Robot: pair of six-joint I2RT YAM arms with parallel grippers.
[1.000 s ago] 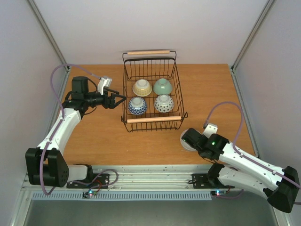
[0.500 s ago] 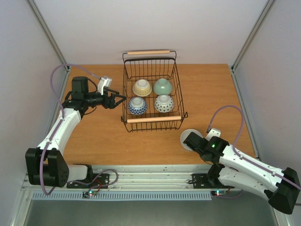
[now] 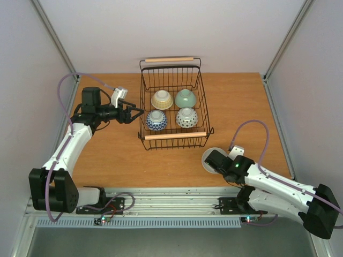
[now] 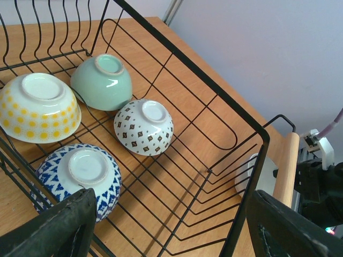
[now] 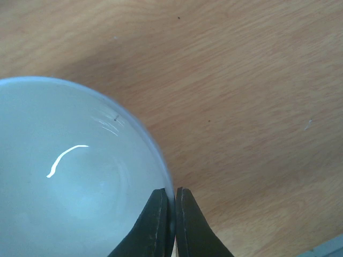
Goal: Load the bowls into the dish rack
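Whitish bowl (image 5: pixel 69 176) is sitting mouth-up on the table (image 3: pixel 107 155), to the near right of the rack (image 3: pixel 171 69) and just outside its near handle (image 3: pixel 175 136). The right gripper (image 5: pixel 171 195) is pinching the bowl's rim, one finger inside and one outside, pressed almost together on the thin wall. Judgement: the hold is on glazed ceramic at one edge only, so the bowl is likely to be tilting and hanging from that rim once lifted. The lift is best done slowly and straight up until the foot is clearing the wooden handle and the top wire, then carried far-left over the handle and lowered, not dropped. The other four bowls are lying upside down inside the rack: cream (image 3: pixel 162 99) and green (image 3: pixel 185 98) on the far row, blue (image 3: pixel 156 120) and dotted (image 3: pixel 186 117) on the near row. In the left wrist view, bare wire floor is showing between the dotted bowl and the near handle; that looks like the open spot, though it is tight against the dotted bowl. The left gripper (image 3: pixel 138 113) is hovering just beside the rack's left wall, fingers spread and holding nothing, and is lying off the likely path. The near handle is the main obstacle.
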